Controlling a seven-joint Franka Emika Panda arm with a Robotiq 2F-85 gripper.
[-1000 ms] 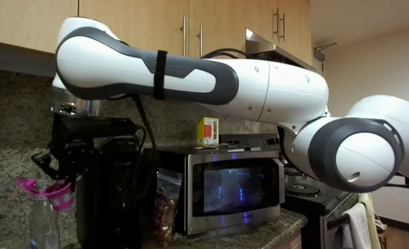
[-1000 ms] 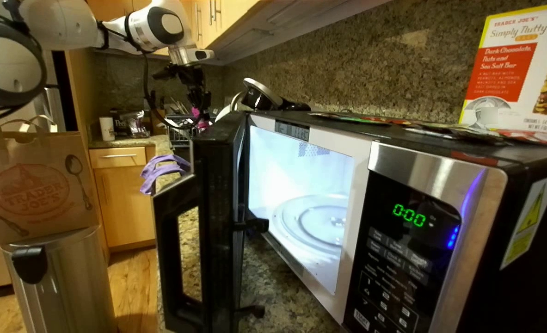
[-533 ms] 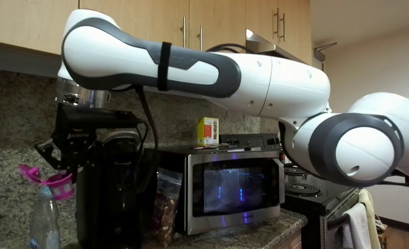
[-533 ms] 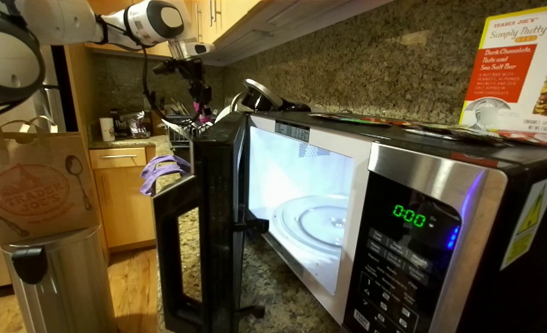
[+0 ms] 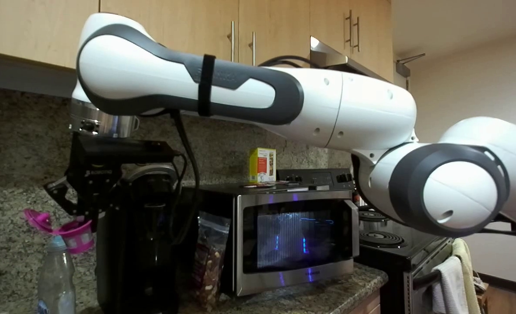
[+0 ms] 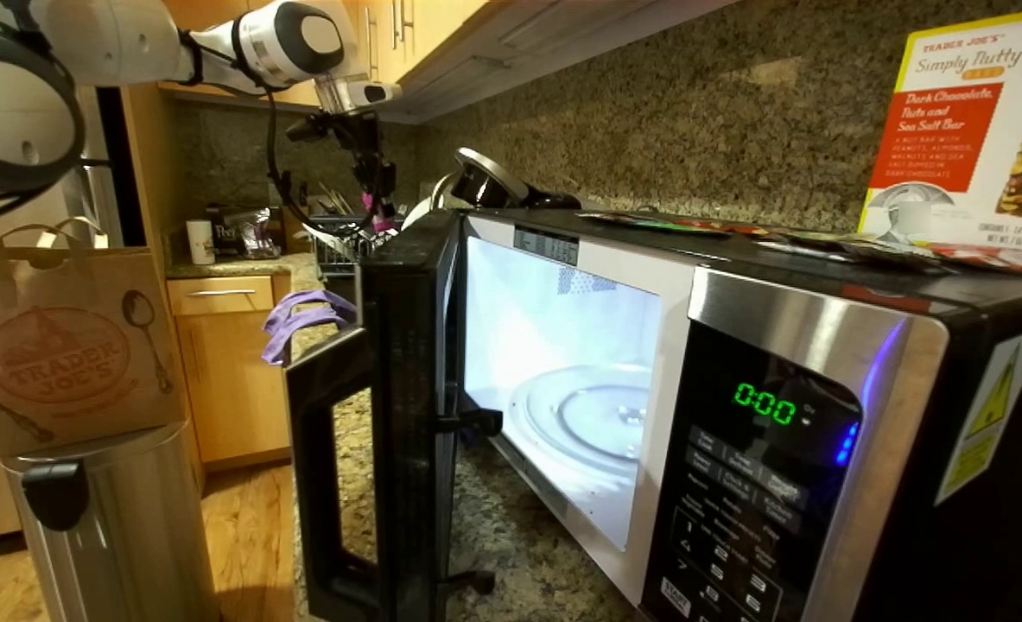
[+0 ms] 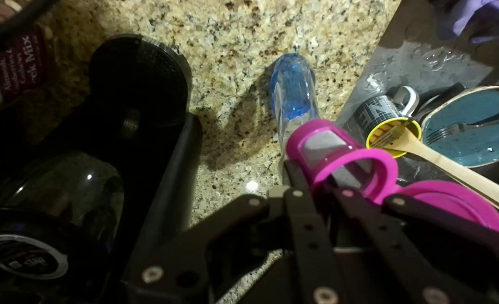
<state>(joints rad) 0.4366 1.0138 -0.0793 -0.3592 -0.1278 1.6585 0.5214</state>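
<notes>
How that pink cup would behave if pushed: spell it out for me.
The pink cup is probably light, given its thin-looking pale panels. Its open lid may flap, since it sticks out sideways. The claw seems to pinch just one side, so a push might swivel it.

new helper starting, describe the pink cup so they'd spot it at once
Start at the black coffee machine on the speckled counter, then find the clear bottle standing beside it. Near the bottle's top, the black pincer grips the pink cup by its wall. It's bright pink with pale panels and an open lid, unlike the clear bottle and black machine.
</notes>
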